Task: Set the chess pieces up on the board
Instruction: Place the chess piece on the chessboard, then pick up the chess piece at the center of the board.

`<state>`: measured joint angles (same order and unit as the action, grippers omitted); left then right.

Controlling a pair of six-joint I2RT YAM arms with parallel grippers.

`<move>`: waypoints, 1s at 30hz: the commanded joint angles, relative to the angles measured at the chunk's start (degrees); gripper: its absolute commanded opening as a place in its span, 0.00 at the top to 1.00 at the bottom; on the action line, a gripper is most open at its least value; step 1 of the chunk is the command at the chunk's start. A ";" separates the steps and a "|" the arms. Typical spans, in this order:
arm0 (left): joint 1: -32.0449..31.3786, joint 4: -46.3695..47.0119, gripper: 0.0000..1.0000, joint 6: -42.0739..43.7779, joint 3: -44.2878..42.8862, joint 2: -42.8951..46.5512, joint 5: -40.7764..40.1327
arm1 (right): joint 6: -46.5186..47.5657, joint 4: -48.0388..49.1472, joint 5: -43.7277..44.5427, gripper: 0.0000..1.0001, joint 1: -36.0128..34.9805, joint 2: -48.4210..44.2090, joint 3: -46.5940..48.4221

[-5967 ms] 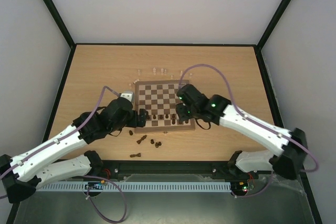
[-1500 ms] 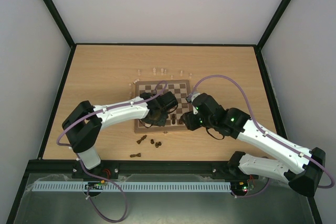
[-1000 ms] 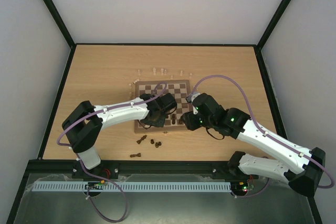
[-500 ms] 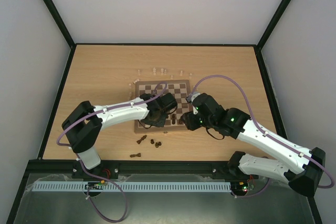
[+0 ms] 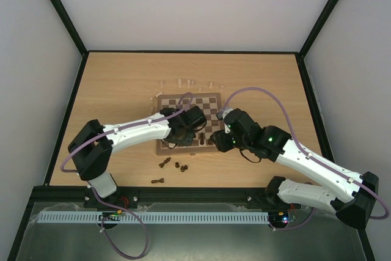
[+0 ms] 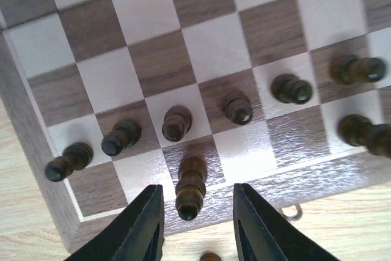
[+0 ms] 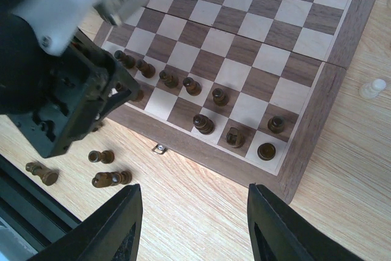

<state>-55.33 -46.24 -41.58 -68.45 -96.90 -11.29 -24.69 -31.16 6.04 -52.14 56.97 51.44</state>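
The board [image 5: 183, 103] lies mid-table, with dark chess pieces standing along its two near rows. In the left wrist view my left gripper [image 6: 197, 190] hangs over the board's near edge. Its fingers [image 6: 145, 227] stand apart on either side of a tall dark piece [image 6: 190, 186] with a gap on both sides. That piece stands upright on a near-row square. Dark pawns [image 6: 177, 123] line the row behind it. My right gripper [image 7: 194, 191] is open and holds nothing, over bare table just in front of the board's near right corner [image 7: 305, 169].
Loose dark pieces lie on the table in front of the board [image 5: 165, 162] [image 5: 158, 181] [image 7: 111, 179]. Cream pieces [image 5: 189, 82] stand in a loose row behind the board; one [image 7: 372, 88] is by its right edge. A small metal latch [image 7: 159, 148] sticks out from the board's front.
The left jaws have widened and let go of the tall dark piece, which now stands free on the near row. The right arm has not moved.
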 commanded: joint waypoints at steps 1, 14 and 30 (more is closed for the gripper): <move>-0.40 -2.87 0.63 -0.75 -3.27 5.40 -2.31 | 0.08 -0.66 0.05 0.52 0.20 -0.29 -0.59; -4.92 -8.47 0.51 -8.83 4.80 18.31 -1.62 | 0.11 -0.66 0.04 0.52 0.14 0.22 -0.64; -9.58 2.86 0.47 -12.14 14.15 12.87 3.55 | 0.08 -0.66 -0.16 0.52 0.19 0.12 -0.73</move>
<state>-64.40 -47.77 -53.58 -55.48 -81.03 -9.52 -24.69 -31.18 6.04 -52.14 57.10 51.22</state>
